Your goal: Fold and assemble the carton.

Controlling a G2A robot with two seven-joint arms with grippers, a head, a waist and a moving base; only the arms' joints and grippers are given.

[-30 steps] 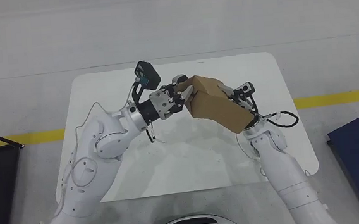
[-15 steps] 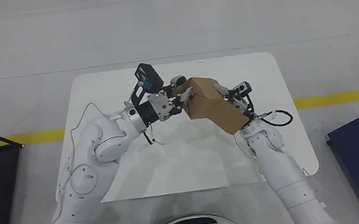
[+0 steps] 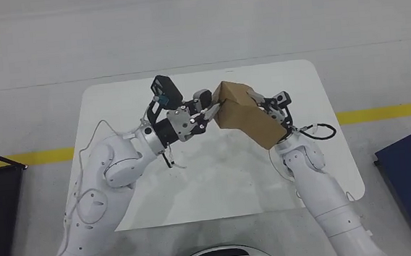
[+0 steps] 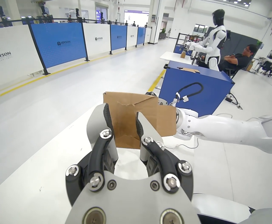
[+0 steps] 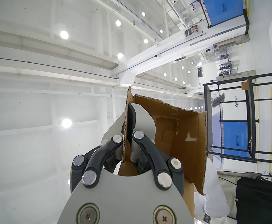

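You've got R gripper [image 5: 129,114] clamped on a wall of the carton [image 3: 246,114]; L gripper [image 4: 122,116] sits, fingers apart, at its other end

The carton [image 3: 244,114] sits between left gripper [image 3: 208,112] and right gripper [image 5: 128,118], seemingly above table [image 3: 117,113]

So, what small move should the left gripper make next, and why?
Probably ease the left gripper forward to press the end flaps flat: it is open at the carton end, the flap seam looks uneven, and the right gripper clamps a wall.
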